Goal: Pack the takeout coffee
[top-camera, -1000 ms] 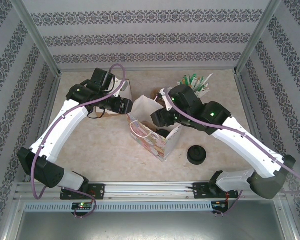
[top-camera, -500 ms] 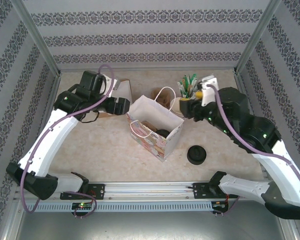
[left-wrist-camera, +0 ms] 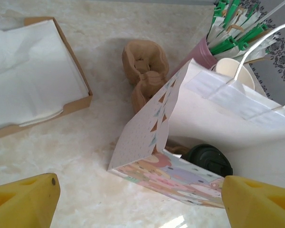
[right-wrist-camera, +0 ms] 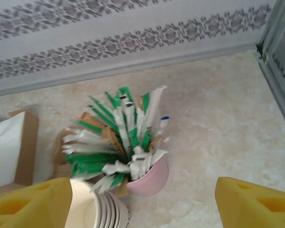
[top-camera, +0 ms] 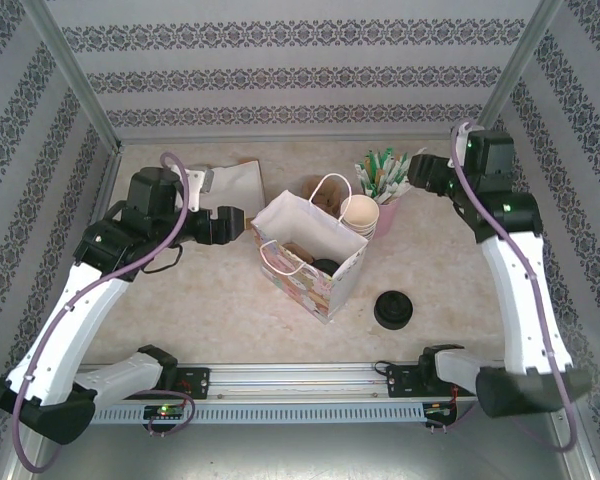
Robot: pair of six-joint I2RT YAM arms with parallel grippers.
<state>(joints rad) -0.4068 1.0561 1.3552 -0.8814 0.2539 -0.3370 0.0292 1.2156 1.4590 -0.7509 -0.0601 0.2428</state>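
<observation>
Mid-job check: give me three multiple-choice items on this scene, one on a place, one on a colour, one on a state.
1. Where is the takeout coffee? A) beside the lid stack B) inside the paper bag C) on the napkin box
2. What colour is the cup holding the sticks? A) blue B) black C) pink
3. How do the grippers stand? A) both open B) both shut C) one shut on the bag

Answers: 1 B, its black lid shows inside the bag. 2 C, pink below the sticks. 3 A, left gripper and right gripper each show fingers wide apart.
</observation>
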